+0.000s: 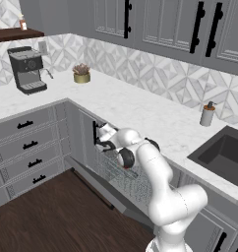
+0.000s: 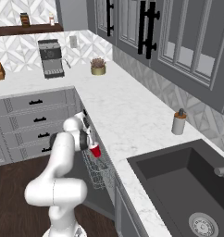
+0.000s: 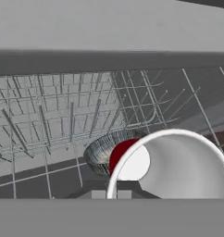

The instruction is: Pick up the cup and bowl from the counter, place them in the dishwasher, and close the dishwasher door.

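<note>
My gripper [image 2: 91,142] is shut on the red cup [image 2: 95,150], which it holds just over the dishwasher's wire rack [image 2: 98,174] below the counter [image 2: 127,115] edge. The hand view has the cup [image 3: 174,162] very close, its white inside facing the camera and a strip of red wall on its left. Behind it the grey metallic bowl [image 3: 99,149] lies in the rack [image 3: 49,115]. In the left base view the gripper [image 1: 104,144] sits at the dishwasher opening, above the rack [image 1: 126,179]. The dishwasher door [image 1: 116,199] hangs open, dropped toward the floor.
A grey soap dispenser [image 1: 207,114] stands beside the dark sink [image 1: 224,152] on the right. Far left on the counter are a coffee machine [image 1: 26,70] and a potted plant [image 1: 81,75]. Grey drawers [image 1: 27,147] flank the dishwasher over the wood floor.
</note>
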